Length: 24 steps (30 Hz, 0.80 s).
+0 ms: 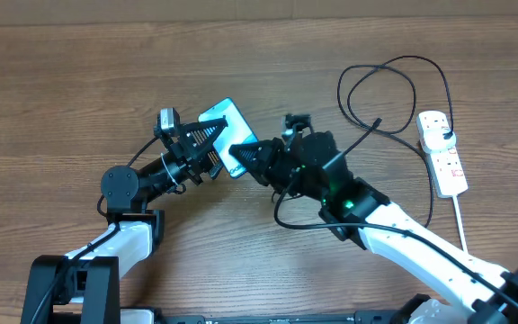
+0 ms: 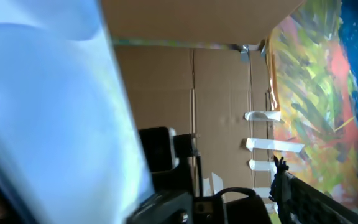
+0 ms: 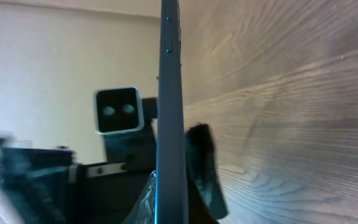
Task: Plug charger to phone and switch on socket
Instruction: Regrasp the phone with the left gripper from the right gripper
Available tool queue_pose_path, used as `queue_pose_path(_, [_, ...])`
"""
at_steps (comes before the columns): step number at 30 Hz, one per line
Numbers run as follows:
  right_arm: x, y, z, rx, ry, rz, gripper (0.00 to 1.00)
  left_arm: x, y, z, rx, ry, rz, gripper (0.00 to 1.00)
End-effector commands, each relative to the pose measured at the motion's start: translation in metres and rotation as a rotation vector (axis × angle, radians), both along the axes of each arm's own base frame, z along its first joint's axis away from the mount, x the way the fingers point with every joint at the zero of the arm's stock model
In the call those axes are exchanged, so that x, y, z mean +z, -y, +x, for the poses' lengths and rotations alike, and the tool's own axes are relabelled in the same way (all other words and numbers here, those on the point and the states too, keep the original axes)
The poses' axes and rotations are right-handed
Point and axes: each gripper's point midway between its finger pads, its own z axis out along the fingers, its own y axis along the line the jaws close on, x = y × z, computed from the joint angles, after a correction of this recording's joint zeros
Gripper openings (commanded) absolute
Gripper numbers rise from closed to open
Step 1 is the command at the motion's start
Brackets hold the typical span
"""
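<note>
Phone [image 1: 226, 133], a slim black-edged smartphone with a light blue screen, held tilted between both arms mid-worktop; charger not yet fetched.

Right gripper [image 1: 243, 155] pinches the phone's edge, jaws pressed on it; left gripper [image 1: 205, 142] stands spread at the opposite side, contact unclear; the charger [image 1: 339, 90], a long thin black cable, lies looped on the brown wooden worktop [image 1: 61, 90], well apart, near the socket [image 1: 445, 153], a white power strip with red-marked switches; step in hand looks like presenting the phone for plugging; next, one gripper must steady it while the other fetches the plug tip and lines it up with the port.
</note>
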Motion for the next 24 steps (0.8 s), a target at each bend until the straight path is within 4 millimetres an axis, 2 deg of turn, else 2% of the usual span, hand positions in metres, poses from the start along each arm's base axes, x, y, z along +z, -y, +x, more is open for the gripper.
queue_pose_path(1, [0.001, -0.005, -0.002, 0.007, -0.003, -0.001, 0.04, 0.003, 0.000, 0.005, 0.009, -0.028, -0.028, 0.80])
queue_pose_path(6, [-0.002, -0.007, -0.009, 0.063, 0.037, -0.035, 0.04, 0.000, -0.003, 0.007, 0.009, -0.061, -0.030, 0.59])
queue_pose_path(8, [-0.001, -0.011, -0.016, 0.127, 0.067, -0.040, 0.04, -0.006, -0.005, 0.006, -0.002, -0.088, -0.022, 0.54])
queue_pose_path(14, [0.000, -0.017, -0.032, 0.249, 0.130, -0.051, 0.04, -0.010, -0.016, 0.008, 0.006, -0.096, -0.009, 0.52])
queue_pose_path(17, [0.001, -0.018, -0.034, 0.261, 0.127, -0.045, 0.04, -0.010, -0.022, 0.010, 0.022, -0.097, -0.010, 0.51])
queue_pose_path(24, [0.004, -0.017, -0.029, 0.210, 0.076, -0.011, 0.04, -0.009, -0.020, 0.012, 0.035, -0.097, -0.016, 0.41])
